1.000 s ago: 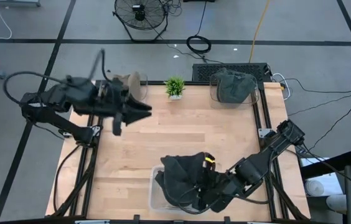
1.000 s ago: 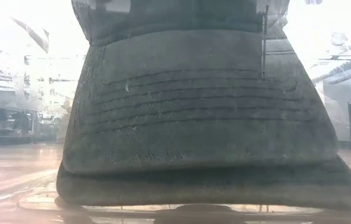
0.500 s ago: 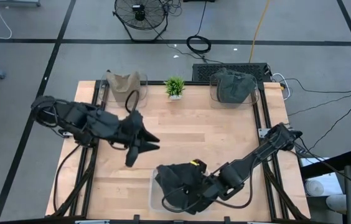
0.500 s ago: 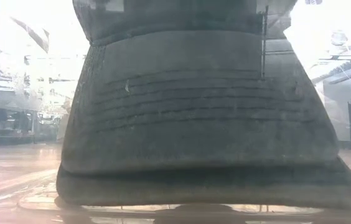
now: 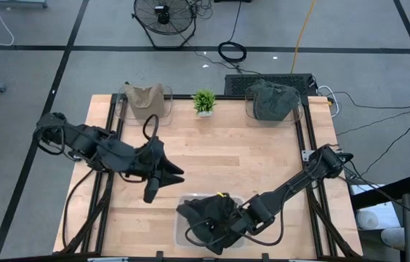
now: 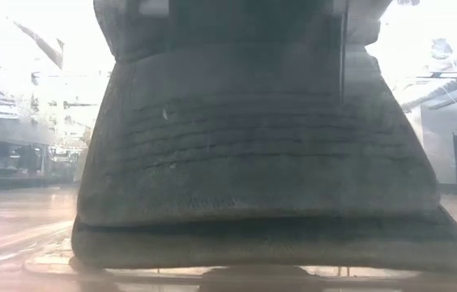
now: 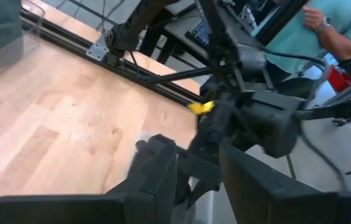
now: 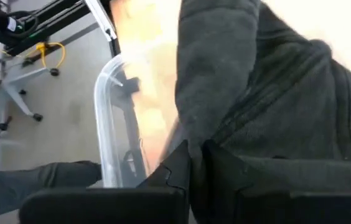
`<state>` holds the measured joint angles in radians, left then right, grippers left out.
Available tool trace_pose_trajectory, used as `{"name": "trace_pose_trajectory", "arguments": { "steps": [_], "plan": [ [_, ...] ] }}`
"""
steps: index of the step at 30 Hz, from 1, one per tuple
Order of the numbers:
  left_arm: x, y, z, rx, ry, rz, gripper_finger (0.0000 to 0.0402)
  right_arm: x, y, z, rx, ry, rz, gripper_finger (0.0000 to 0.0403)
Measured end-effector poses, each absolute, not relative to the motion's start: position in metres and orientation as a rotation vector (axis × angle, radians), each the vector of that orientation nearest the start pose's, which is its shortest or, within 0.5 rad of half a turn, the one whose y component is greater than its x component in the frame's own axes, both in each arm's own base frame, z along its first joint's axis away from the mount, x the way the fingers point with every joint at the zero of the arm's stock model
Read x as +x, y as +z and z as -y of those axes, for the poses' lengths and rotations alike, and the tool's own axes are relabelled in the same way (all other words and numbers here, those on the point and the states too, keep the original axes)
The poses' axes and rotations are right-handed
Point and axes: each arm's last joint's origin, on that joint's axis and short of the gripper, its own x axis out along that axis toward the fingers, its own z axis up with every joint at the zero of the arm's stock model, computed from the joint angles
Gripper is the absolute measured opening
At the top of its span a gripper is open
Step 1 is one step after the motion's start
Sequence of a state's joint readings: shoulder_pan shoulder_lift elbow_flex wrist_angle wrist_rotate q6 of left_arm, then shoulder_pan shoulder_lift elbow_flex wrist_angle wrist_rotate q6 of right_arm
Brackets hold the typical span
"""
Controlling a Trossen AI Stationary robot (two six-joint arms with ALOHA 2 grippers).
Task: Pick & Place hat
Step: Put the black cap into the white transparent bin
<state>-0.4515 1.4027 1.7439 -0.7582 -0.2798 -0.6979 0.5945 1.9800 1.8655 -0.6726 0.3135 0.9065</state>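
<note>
A dark grey hat [image 5: 206, 216] is held up over a clear container [image 5: 179, 231] at the table's near edge. It shows in the right wrist view [image 8: 269, 99]. My right gripper [image 5: 228, 218] reaches in from the table's right and is shut on the hat. My left gripper [image 5: 160, 182] is open and empty above the table, left of the hat and a little farther back, its fingers pointing toward the hat; it also shows in the left wrist view [image 7: 197, 186]. My right gripper pinches a fold of the hat's cloth [image 8: 195, 134] between its two fingers [image 8: 225, 171]. The fingers come slanting down from the table's right. The hat hangs from my right gripper above the clear container.
A tan hat in a clear container [image 5: 145, 98] stands at the far left, a grey-green hat in another container [image 5: 270, 102] at the far right, and a small green plant [image 5: 204, 102] between them. A person [image 7: 325, 25] stands beyond the table's right side.
My left gripper has moved a little toward the table's near edge and come down a little. My right gripper has gone toward the table's left with the hat, which has been lowered toward the container.
</note>
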Motion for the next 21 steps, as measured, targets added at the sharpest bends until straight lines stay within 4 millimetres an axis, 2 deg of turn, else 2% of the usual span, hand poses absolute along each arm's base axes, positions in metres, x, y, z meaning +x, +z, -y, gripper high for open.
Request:
{"name": "trace_pose_trajectory", "arguments": {
  "steps": [5,8,17,21],
  "plan": [
    [0.254,0.457,0.125,-0.537,-0.021,-0.453,0.0131,0.374,0.29,-0.244,0.575,-0.027,-0.774,0.0052],
    [0.259,0.452,0.133,-0.531,-0.023,-0.464,0.0131,0.37,0.292,-0.245,0.578,-0.018,-0.767,0.0067],
    [0.274,0.43,0.155,-0.508,-0.08,-0.576,0.0131,0.349,0.337,-0.231,0.535,0.05,-0.685,0.0077],
    [0.274,0.425,0.163,-0.493,-0.124,-0.622,0.0131,0.331,0.35,-0.221,0.501,0.003,-0.715,0.0077]
  ]
}}
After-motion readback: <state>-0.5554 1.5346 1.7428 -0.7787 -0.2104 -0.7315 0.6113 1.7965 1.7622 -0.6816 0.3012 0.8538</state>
